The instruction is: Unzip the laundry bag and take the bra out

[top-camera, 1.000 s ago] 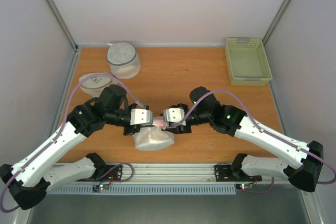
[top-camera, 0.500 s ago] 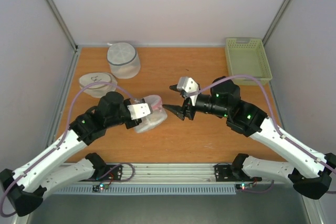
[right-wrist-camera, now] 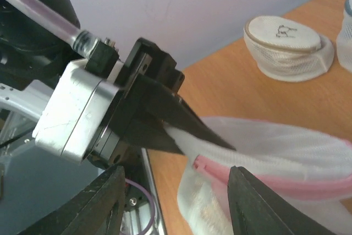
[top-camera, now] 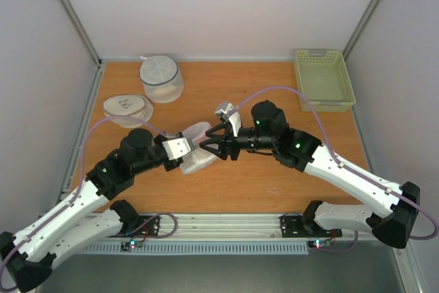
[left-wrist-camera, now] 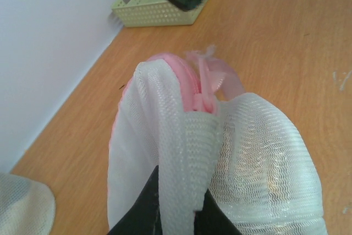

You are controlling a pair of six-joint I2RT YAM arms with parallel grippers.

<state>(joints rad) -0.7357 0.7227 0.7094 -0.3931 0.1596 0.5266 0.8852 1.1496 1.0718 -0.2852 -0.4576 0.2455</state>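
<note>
Open orange worktop (top-camera: 260, 94) surrounds the laundry bag (top-camera: 200, 159), held crumpled near its middle, well apart from the green basket (top-camera: 322, 80) in the far right corner. My left hand (top-camera: 190, 151) pinches a fold of its mesh by the pink zipper band (left-wrist-camera: 184, 72), my right hand (top-camera: 210, 146) spread just beside it. Mesh hides the bra, and the dark mark (right-wrist-camera: 283, 28) on the flat round bag (top-camera: 127, 108) is a simple line drawing

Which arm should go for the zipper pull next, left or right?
Right. The left gripper is shut on the laundry bag mesh and is probably best left steadying it. The right gripper is open, empty and facing the pink zipper band.
</note>
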